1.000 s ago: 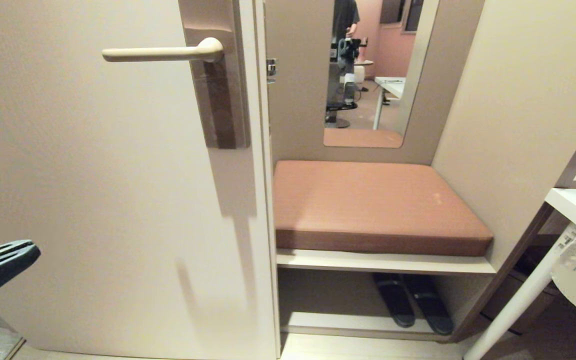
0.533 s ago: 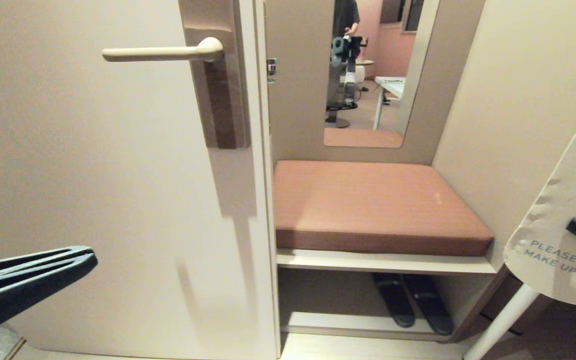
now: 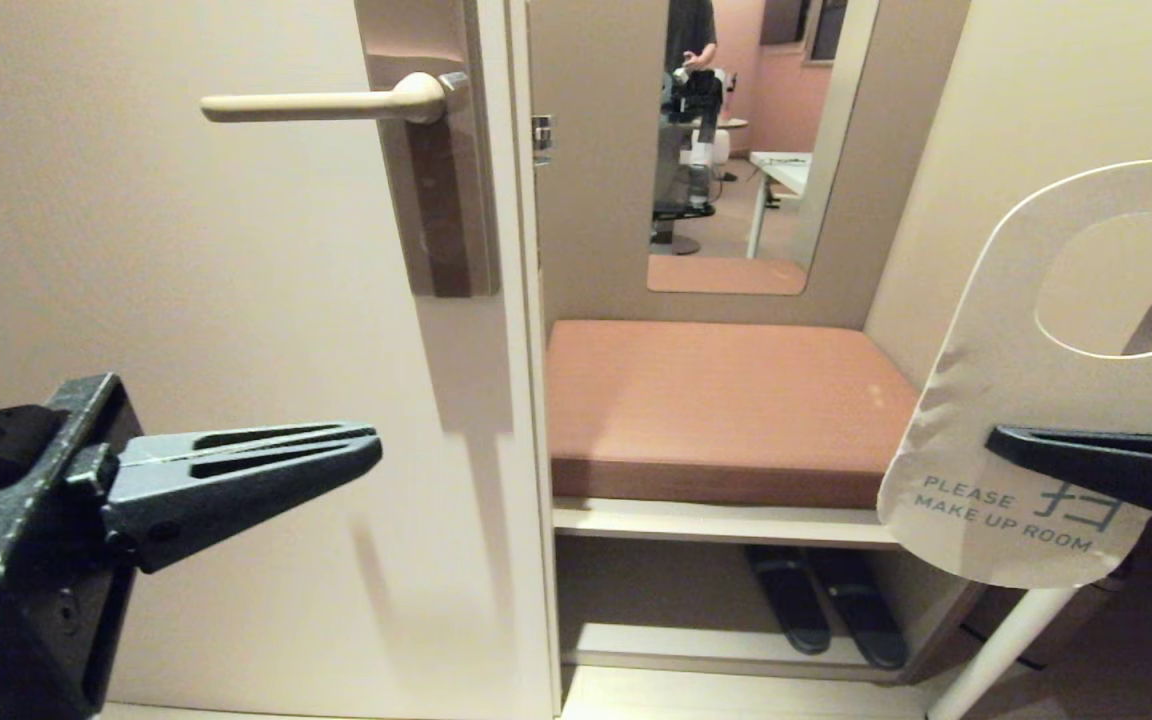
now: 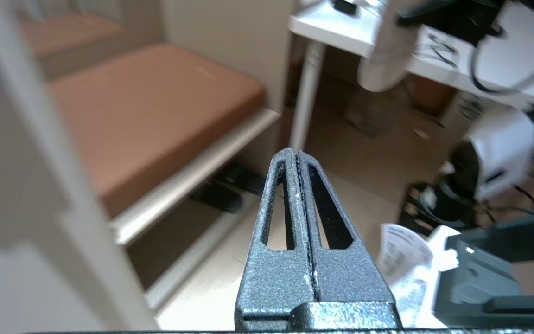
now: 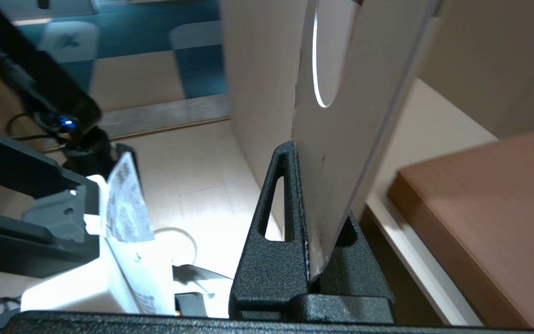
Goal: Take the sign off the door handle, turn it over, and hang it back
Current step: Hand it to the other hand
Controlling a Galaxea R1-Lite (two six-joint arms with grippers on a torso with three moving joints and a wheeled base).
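Note:
The sign (image 3: 986, 400) hangs in the air at the right of the head view, upright with its oval hole on top and its white "PLEASE MAKE UP ROOM" side facing me. My right gripper (image 3: 994, 438) comes in from the right and is shut on the sign's lower part; in the right wrist view the sign (image 5: 341, 139) stands edge-on between its jaws (image 5: 296, 144). The cream door handle (image 3: 316, 104) on its brown backplate (image 3: 441, 200) is bare, far up and to the left of the sign. My left gripper (image 3: 374, 447) (image 4: 296, 153) is shut and empty in front of the door, below the handle.
The door's edge (image 3: 526, 400) runs down the middle. Right of it is a brown cushioned bench (image 3: 736, 410) with dark slippers (image 3: 826, 605) on the shelf beneath. A mirror (image 3: 736, 150) above reflects a person. A white table leg (image 3: 996, 650) slants below the sign.
Both arms have risen into view. The left gripper moved up and right across the door. The right gripper carried the sign up and left, so its hole and text now show.

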